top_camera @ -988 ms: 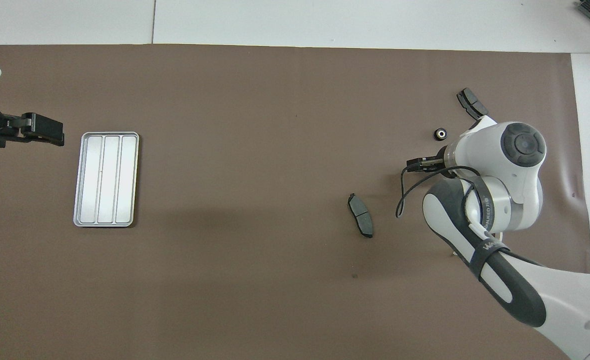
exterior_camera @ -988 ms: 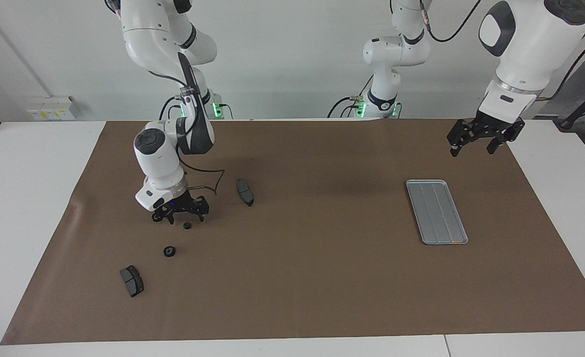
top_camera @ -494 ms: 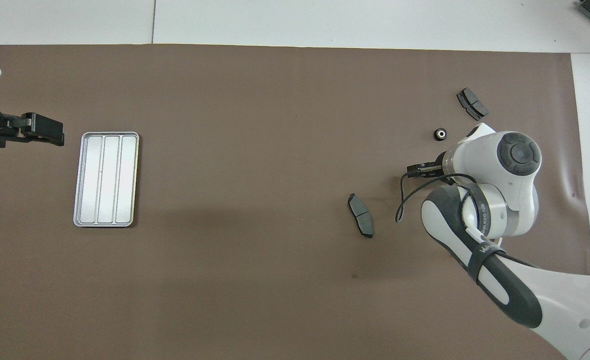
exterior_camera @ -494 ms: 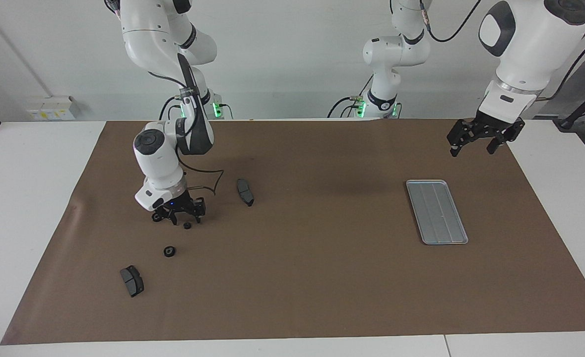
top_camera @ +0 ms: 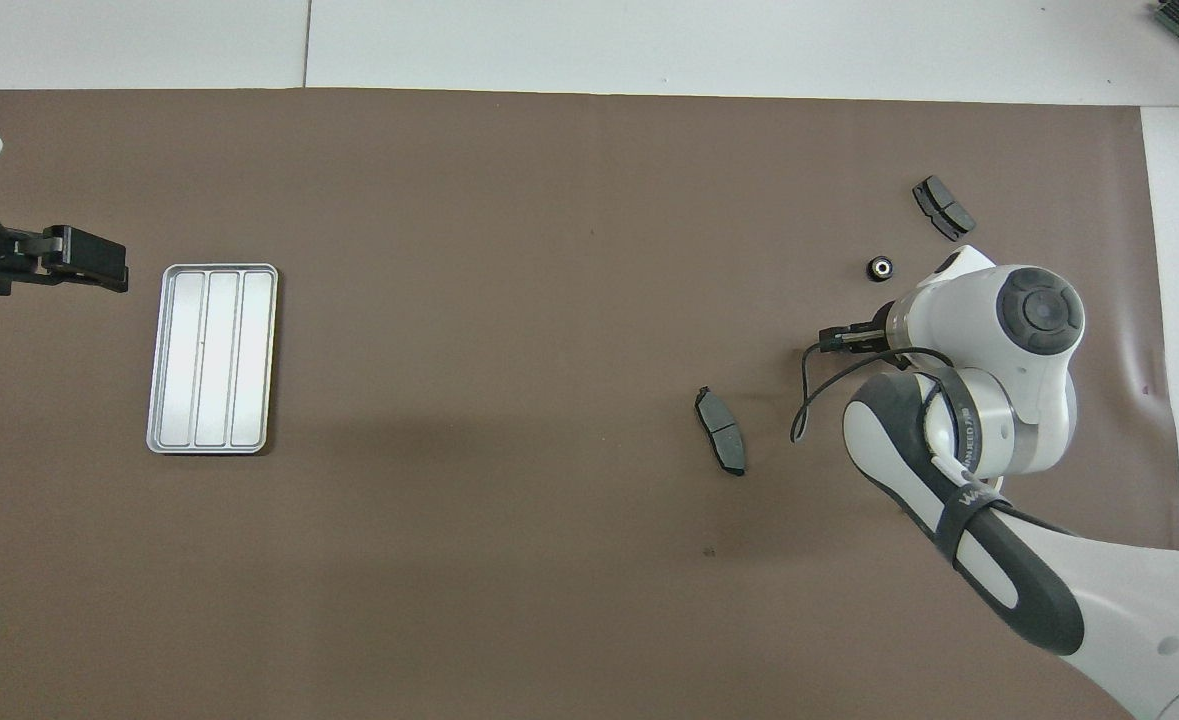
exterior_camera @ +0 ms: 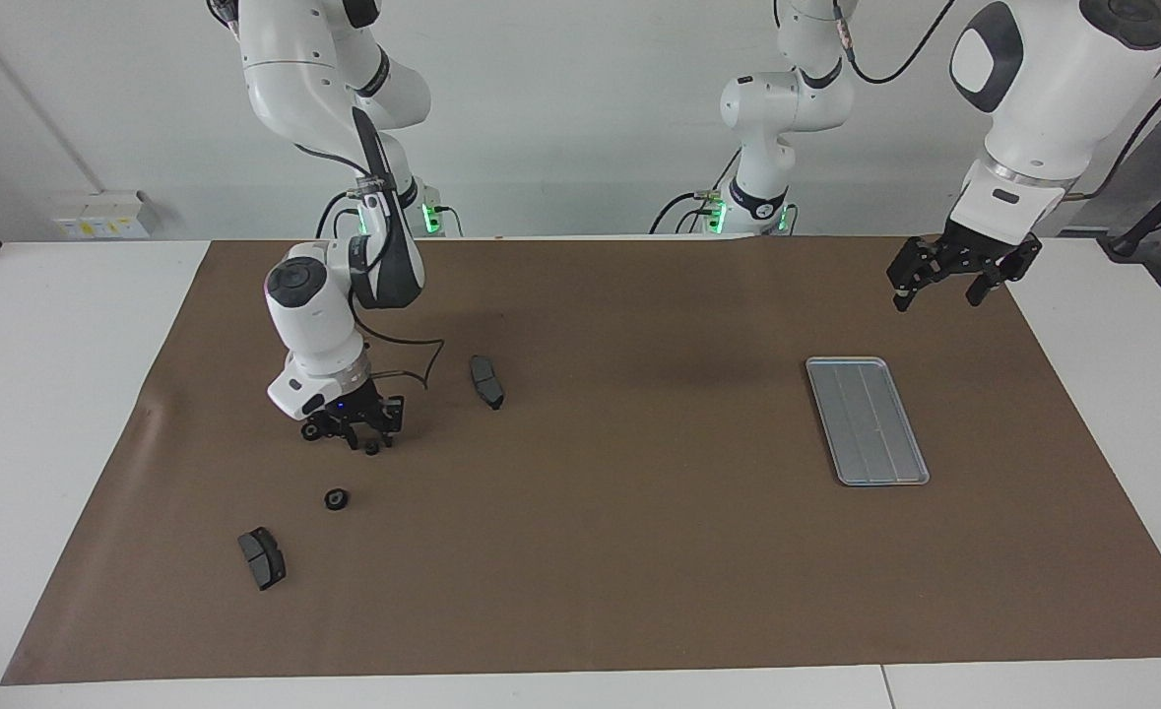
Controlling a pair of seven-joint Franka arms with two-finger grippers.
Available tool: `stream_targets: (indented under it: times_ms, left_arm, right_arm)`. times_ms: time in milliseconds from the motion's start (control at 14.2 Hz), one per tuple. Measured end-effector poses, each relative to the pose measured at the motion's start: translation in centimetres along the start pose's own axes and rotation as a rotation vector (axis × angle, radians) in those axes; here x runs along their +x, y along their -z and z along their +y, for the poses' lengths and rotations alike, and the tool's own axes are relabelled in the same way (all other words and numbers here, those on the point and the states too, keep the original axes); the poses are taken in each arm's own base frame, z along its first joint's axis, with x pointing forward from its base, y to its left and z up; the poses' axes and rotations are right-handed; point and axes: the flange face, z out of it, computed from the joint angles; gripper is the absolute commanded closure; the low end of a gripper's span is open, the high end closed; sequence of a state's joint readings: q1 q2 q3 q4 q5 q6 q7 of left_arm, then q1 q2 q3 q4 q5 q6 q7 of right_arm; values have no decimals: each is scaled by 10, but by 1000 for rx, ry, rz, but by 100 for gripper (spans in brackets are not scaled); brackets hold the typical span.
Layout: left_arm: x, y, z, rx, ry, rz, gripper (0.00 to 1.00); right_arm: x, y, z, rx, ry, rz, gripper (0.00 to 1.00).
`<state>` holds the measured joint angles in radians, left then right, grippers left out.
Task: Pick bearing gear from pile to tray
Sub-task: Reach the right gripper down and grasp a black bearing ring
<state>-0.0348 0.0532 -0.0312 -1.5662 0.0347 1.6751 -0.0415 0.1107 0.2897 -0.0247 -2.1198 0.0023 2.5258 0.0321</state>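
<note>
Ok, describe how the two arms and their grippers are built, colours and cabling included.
Both arms are glossy white with rounded segments, dark grey joint caps and panels. Each ends in a black gripper of linked metal parts: the right gripper, the left gripper. A thin black cable loops from the right arm's wrist. Green lights glow at both bases.

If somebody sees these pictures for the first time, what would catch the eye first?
Probably the right gripper, down on the brown mat around a small black gear at the right arm's end of the table. Next, the empty silver tray at the left arm's end, with the left gripper waiting open in the air near it.
</note>
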Motion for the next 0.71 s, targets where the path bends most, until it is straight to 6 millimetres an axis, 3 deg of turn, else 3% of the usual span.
stream_targets:
  times_ms: [353,494,635,706]
  left_arm:
    - [0,0,0,0,0,0,0]
    - [0,0,0,0,0,0,0]
    - [0,0,0,0,0,0,0]
    - [0,0,0,0,0,0,0]
  right_arm:
    - [0,0,2,-1,-2,2,58]
    - [1,1,3,-1,-4,3,73]
    - [1,2,4,-2,-7,5,95]
    - [1,2,5,-2,-8,6,100]
